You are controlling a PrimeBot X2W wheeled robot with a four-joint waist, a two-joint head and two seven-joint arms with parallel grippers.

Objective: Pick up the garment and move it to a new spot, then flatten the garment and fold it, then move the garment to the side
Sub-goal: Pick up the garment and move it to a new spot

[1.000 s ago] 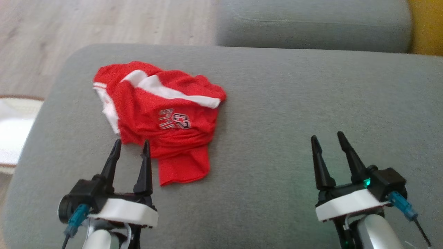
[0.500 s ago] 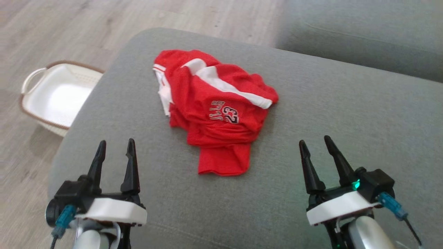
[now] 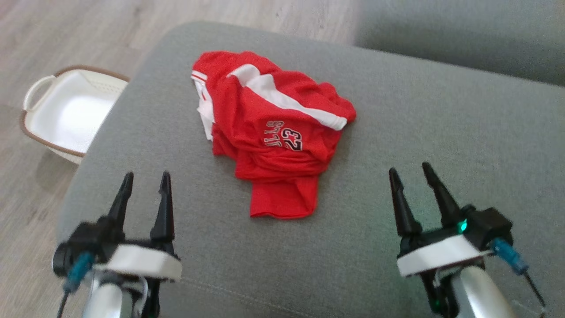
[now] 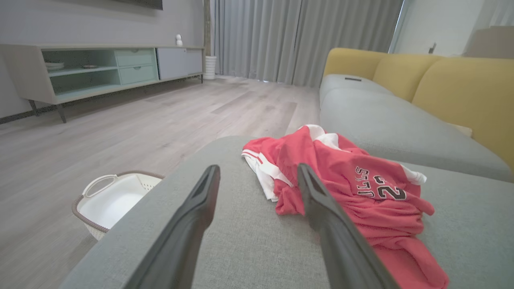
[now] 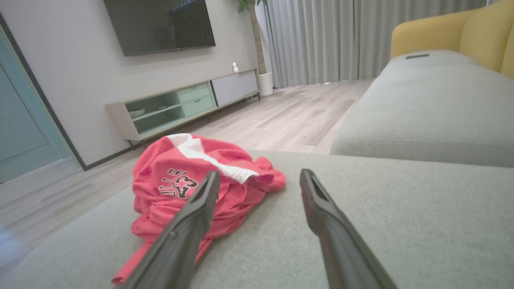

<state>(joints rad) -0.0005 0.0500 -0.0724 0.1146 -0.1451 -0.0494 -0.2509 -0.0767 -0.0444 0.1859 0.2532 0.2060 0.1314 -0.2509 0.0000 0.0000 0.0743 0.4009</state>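
Grey sofa cushion [image 3: 441, 132] is seen across most of the head view, with wooden floor and a white laundry basket [image 3: 70, 115] at the left edge. A crumpled red sports garment [image 3: 273, 132] marked 23 is laid in the upper centre of the frame, close to the cushion's left edge. The left tool [image 3: 146, 174] and right tool [image 3: 409, 168] are held at the lower corners, fingers spread wide, nothing gripped, both short of the cloth. If only one loose layer is pinched, the bundle could be dragged over the edge toward the basket.
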